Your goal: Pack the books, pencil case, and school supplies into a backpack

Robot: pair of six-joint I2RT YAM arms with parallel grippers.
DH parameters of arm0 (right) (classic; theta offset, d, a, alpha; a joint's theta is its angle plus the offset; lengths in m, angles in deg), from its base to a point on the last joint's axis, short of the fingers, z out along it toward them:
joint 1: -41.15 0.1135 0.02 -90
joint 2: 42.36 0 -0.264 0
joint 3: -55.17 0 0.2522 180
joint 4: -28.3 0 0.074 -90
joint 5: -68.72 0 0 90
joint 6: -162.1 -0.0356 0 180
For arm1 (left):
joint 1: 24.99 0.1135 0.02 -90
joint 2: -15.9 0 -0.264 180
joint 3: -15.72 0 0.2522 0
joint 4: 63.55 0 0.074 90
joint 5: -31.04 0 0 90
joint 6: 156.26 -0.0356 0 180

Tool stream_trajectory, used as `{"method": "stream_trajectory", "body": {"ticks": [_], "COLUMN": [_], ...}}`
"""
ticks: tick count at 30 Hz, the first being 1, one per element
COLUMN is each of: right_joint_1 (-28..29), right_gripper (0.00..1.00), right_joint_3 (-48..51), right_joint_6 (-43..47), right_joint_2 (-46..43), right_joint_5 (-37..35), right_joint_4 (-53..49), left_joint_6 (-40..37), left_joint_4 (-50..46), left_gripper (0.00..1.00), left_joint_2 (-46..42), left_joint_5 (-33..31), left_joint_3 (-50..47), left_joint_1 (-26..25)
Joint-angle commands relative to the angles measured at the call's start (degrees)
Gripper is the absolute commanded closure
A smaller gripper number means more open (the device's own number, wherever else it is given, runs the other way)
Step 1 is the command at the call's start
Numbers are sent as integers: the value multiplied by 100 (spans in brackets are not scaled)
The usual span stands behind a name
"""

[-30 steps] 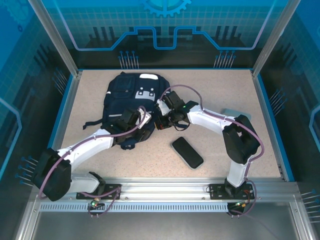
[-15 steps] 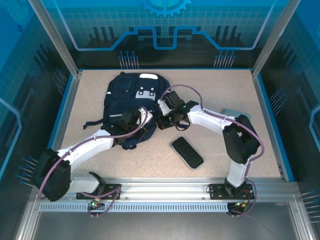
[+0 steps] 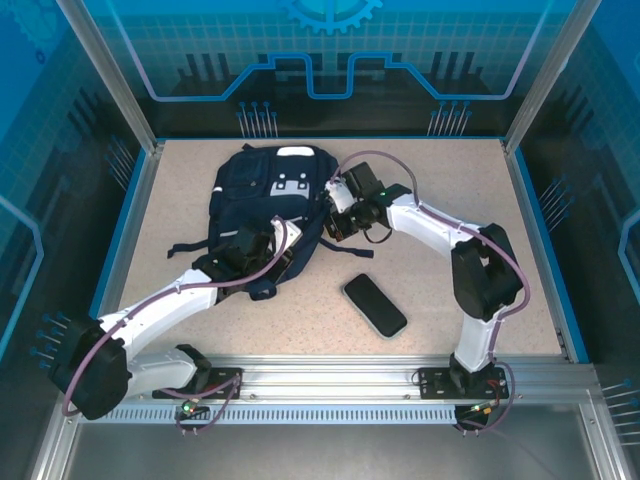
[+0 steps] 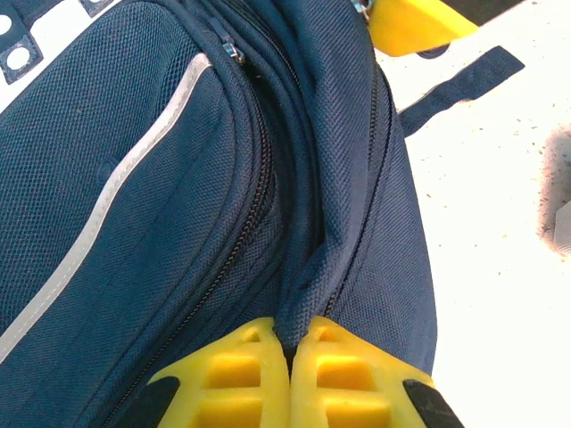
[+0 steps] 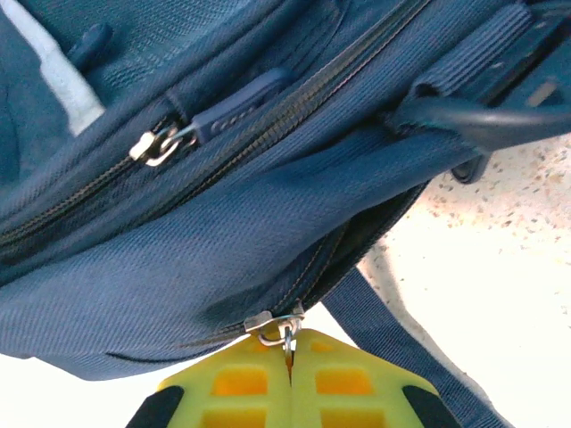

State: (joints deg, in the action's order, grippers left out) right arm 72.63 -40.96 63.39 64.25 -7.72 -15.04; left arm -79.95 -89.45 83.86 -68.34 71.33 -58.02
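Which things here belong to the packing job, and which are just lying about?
Job: backpack; zipper pull, pinched by the right hand; left hand, pinching a fold of the backpack; black case, probably the pencil case.
Lying about: nothing I can make out.

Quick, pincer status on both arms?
Left pincer: closed, pinching a fold of the backpack fabric.
Right pincer: closed on the backpack's metal zipper pull.
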Motion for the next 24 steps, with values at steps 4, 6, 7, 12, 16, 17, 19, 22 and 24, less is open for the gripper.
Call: {"method": "stream_trajectory", "body": {"ticks": [4, 6, 7, 12, 16, 17, 19, 22, 24], "right_joint_1": [-311, -318, -337, -587, -730, -744, -811, -920, -977], "right_gripper": [100, 100, 100, 100, 99, 99, 99, 97, 94], "right_joint_3": [-766, -693, -616, -276, -95, -111, -122, -136, -185], "right_joint_6": [-454, -558, -609, -886, -945, -947, -1013, -1200, -1366], "right_joint_2": [510, 491, 450, 206, 32, 34, 73, 91, 67], "right_joint_5": [-495, -564, -610, -246, 73, 25, -20, -140, -361], "right_joint_4": [-439, -430, -413, -390, -245, -285, -344, -445, -579], "left_joint_6": [-62, -31, -31, 211, 600, 708, 908, 1119, 1291], "left_joint_4": [-298, -289, -282, -168, 217, 292, 423, 443, 395], "left_gripper": [100, 100, 100, 49, 16, 12, 5, 1, 1], "left_joint_2": [-167, -220, -257, -521, -742, -775, -811, -740, -628], "left_joint_5": [266, 374, 499, 1495, 1649, 1484, 1054, 635, 483], "left_joint_3": [-63, -63, -62, -57, -110, -100, -60, 80, 215], "left_joint_1": [-62, -62, -55, -59, -58, -55, -44, 14, 112]}}
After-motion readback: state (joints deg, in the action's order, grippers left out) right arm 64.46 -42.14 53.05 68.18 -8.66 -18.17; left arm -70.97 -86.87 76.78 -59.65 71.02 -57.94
